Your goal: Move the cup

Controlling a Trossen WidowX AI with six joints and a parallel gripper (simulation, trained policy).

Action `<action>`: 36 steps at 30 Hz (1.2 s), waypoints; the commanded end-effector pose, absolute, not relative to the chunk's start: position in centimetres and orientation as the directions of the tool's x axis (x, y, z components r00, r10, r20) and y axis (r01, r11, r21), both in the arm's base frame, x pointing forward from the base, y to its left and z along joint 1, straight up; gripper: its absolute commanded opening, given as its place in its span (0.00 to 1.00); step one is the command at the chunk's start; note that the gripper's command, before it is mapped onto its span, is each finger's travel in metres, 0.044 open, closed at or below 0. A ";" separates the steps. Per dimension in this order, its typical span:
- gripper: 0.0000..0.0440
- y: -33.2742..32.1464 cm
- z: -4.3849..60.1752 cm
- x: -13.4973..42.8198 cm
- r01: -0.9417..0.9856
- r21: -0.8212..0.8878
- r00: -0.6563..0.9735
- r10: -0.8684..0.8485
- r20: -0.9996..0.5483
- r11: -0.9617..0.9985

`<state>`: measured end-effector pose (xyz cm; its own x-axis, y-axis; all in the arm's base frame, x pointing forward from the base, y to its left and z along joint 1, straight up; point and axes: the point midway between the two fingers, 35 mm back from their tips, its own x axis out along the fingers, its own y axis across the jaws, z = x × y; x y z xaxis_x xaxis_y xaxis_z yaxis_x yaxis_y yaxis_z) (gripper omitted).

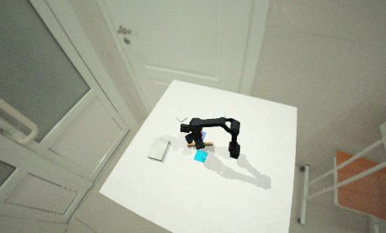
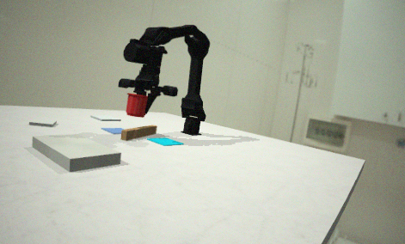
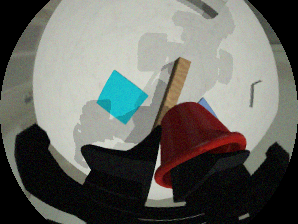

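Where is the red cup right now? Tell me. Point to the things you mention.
In the exterior view, the red cup [image 2: 137,105] [image 3: 192,127] hangs above the table, gripped by the hand [image 2: 143,96] [image 3: 163,129], over the blue pad [image 2: 112,131] [image 3: 207,107] and wooden bar [image 2: 139,132] [image 3: 174,90].

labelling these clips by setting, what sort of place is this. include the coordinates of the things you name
Probably a plain indoor room, perhaps an office or lab. A panelled door with a handle [image 1: 124,30], a white table [image 1: 248,197] [image 2: 226,193] [image 3: 65,60] bearing a robot arm [image 1: 209,122] [image 2: 195,73], and pale walls [image 1: 334,53] [image 2: 63,51] suggest it.
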<state>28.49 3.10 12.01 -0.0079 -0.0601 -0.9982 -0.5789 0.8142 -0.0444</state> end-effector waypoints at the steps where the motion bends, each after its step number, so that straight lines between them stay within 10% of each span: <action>1: 0.00 4.1 12.0 28.2 -0.590 -0.043 0.002 -0.052 -0.999 0.806; 36: 0.00 11.8 7.8 23.8 -0.686 -0.091 0.101 -0.029 -0.994 0.722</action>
